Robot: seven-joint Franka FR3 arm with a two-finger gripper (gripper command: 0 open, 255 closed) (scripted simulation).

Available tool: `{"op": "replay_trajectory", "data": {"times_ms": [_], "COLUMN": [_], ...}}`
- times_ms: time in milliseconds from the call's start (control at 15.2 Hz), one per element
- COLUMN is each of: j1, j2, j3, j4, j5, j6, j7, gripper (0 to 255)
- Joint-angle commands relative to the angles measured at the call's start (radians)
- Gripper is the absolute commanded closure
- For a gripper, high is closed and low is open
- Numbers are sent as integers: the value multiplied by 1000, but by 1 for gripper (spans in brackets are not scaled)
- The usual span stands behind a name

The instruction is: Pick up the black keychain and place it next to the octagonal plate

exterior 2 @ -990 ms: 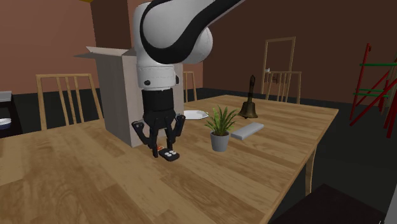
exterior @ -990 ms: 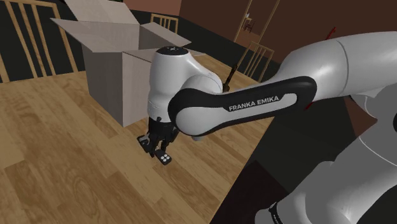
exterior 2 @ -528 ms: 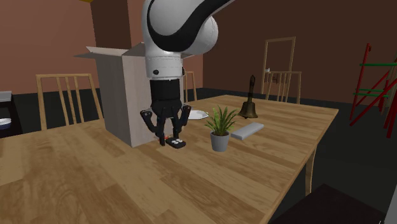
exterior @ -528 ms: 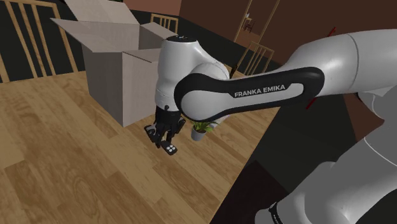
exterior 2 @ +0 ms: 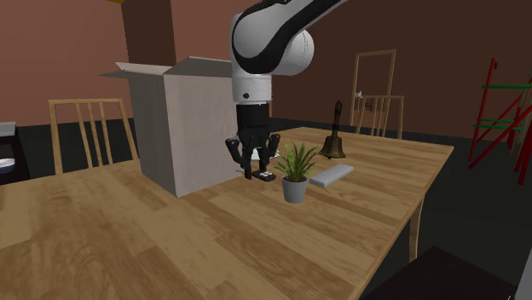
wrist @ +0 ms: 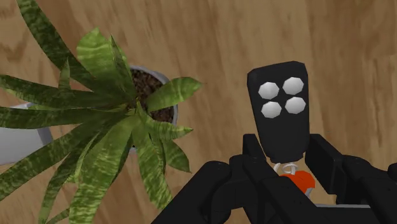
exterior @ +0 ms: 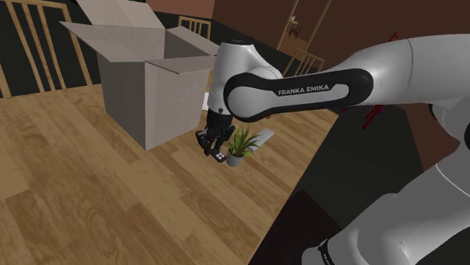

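Carrying now: gripper (wrist: 284,156) clamped on the black keychain (wrist: 280,102), which hangs above the surface (wrist: 210,38). Plant (wrist: 108,121) sits just beside it, so steer clear of the leaves and lower gently before letting go.

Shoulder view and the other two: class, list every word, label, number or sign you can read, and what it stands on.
"FRANKA EMIKA": white letters on the black link of the arm.
No other text: the black keychain has four blank grey buttons.
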Motion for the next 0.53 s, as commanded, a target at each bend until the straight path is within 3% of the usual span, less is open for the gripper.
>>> {"op": "replay_trajectory", "data": {"times_ms": [0, 462], "j1": [-26, -109], "j2": [2, 37], "j3": [-26, -109], "j4": [5, 47], "j5": [-4, -25], "j6": [-3, -12], "j7": [-52, -207], "gripper": [255, 255]}}
